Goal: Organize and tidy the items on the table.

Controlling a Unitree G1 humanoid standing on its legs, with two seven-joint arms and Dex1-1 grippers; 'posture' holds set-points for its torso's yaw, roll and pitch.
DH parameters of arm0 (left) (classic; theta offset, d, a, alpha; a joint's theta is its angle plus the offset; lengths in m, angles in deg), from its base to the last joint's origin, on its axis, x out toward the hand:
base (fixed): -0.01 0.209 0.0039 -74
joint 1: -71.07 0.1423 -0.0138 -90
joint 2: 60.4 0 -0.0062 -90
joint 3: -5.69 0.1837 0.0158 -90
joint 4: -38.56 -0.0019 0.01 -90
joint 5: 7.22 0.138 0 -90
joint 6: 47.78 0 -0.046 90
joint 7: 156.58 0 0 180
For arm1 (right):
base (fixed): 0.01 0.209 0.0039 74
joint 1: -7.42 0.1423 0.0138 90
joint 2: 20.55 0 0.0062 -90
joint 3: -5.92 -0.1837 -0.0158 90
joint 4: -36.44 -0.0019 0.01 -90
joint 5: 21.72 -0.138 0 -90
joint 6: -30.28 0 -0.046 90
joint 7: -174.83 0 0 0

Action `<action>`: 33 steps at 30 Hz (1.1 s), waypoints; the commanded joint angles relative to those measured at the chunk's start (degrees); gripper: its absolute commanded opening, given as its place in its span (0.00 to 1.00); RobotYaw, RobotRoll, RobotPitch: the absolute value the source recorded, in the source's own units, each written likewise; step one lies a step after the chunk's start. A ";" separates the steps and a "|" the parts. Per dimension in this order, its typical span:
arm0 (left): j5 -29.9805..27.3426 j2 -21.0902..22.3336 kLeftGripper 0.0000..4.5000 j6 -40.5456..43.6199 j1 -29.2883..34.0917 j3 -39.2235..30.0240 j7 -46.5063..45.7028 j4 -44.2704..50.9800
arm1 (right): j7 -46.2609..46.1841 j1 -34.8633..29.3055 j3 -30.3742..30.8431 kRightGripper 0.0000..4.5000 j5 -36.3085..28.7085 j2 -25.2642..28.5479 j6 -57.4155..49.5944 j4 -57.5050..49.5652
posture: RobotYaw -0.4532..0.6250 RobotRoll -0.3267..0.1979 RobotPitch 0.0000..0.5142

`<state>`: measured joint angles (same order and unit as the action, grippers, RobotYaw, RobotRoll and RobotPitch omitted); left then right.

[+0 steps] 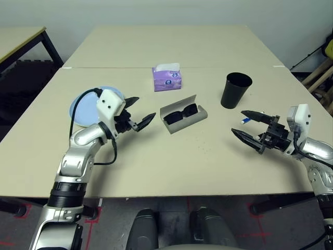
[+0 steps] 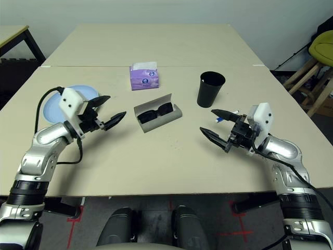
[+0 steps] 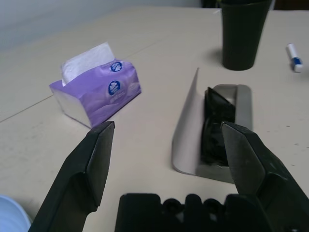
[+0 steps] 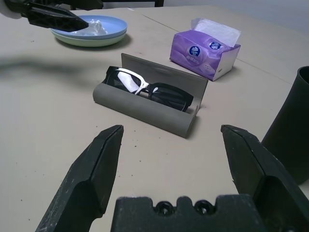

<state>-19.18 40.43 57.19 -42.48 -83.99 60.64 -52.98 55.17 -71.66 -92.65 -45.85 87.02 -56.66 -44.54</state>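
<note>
Left wrist view is showing the left gripper (image 3: 166, 145) released, jaws spread, pointing at the grey glasses case (image 3: 217, 128) lying open near mid-table (image 1: 156, 172) with the black sunglasses (image 4: 149, 89) seated inside. Likely step: closing the lid. Advice: push the thin upright lid from behind, bracing the smooth rounded shell. The right gripper (image 2: 221, 127) is hanging released beside the glossy tapered black cup (image 2: 210, 89) and a marker pen (image 3: 294, 58). The crumpled tissue (image 4: 94, 26) is resting on the stacked plates (image 4: 89, 36).
</note>
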 commanded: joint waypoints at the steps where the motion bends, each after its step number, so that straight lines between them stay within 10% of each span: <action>1: 3.41 -1.19 0.78 1.08 -2.25 2.38 -2.32 -3.93 | -0.27 -0.68 -0.94 1.00 -0.17 0.99 -0.63 -0.93 | 0.42 0.62 0.14; 10: 6.47 -3.14 0.00 -0.78 -6.86 3.44 -3.77 -11.23 | -0.70 -1.66 -1.72 1.00 -0.50 1.47 -1.52 -2.48 | 0.40 0.62 0.14; 33: 12.87 -6.93 0.00 -6.16 -7.30 7.32 -6.58 -15.96 | -0.88 -2.61 -1.53 1.00 -0.73 1.64 -2.61 -4.13 | 0.39 0.62 0.13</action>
<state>-7.12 33.88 51.61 -50.01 -77.40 54.19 -68.36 54.36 -73.97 -93.70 -46.17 88.15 -58.76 -47.68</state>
